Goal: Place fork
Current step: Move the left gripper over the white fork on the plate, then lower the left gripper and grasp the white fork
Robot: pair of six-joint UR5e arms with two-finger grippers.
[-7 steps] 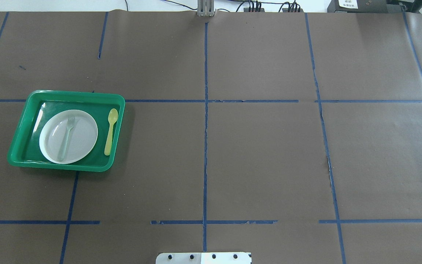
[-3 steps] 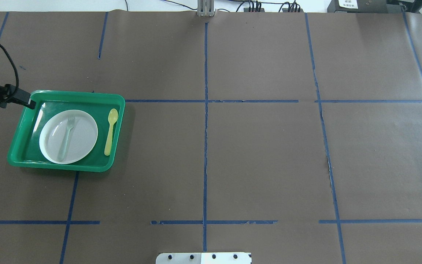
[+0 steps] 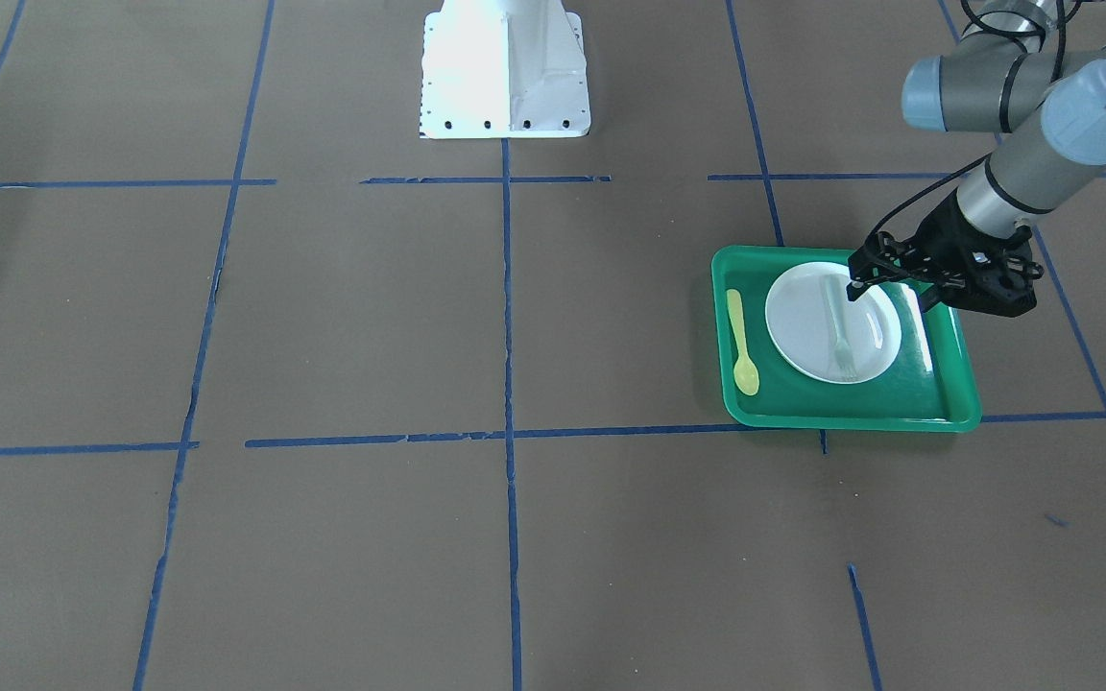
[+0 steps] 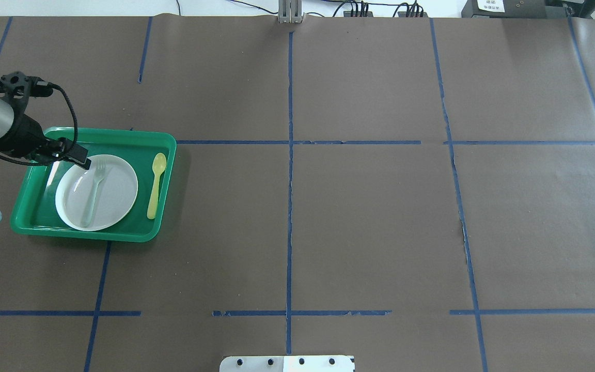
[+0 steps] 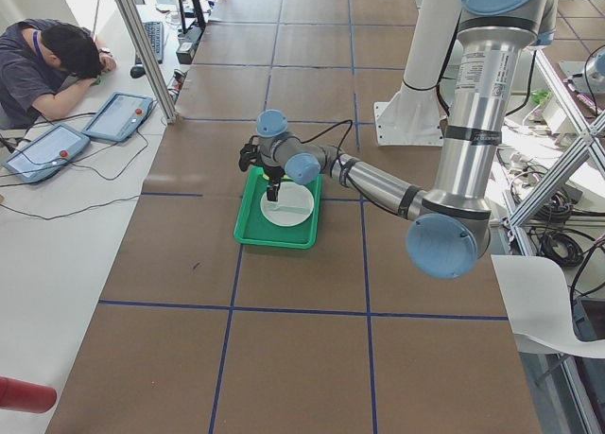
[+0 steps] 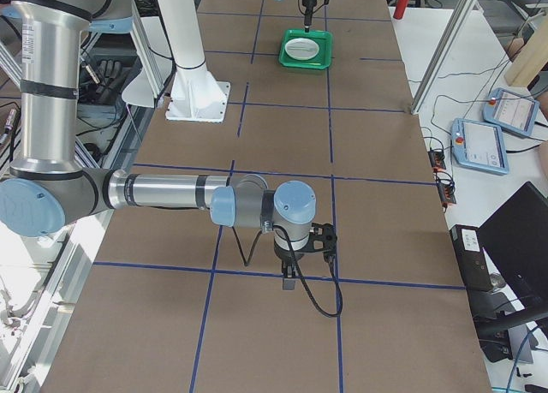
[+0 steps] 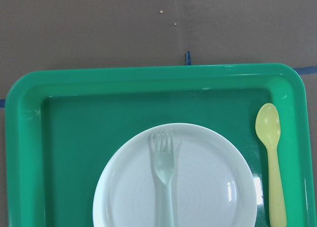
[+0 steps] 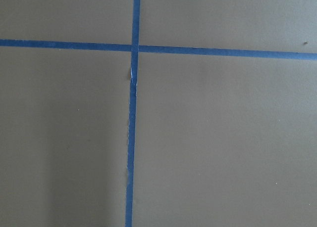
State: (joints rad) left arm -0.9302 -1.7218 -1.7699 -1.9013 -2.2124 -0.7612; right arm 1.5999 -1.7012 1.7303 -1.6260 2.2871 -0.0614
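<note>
**Left arm swings in over the green tray; fork still untouched.**

From across the table, the left gripper (image 3: 855, 284) now hangs above the green tray (image 3: 851, 419), where a second ago it was still off to the side. The fork (image 3: 839, 336) lies flat on the white plate (image 3: 803, 326) in the tray's middle. From overhead, the gripper (image 4: 84, 164) has crept in from the tray's outer edge to the plate's rim. Its fingers stand wide open. The yellow spoon (image 4: 155, 186) lies along the tray's inner side. From the right end, the right gripper (image 6: 289, 277) waits well apart from the tray, its spread unreadable. The left wrist camera frames the fork (image 7: 164, 182) below it, so I judge a pick-up approach is starting.
</note>
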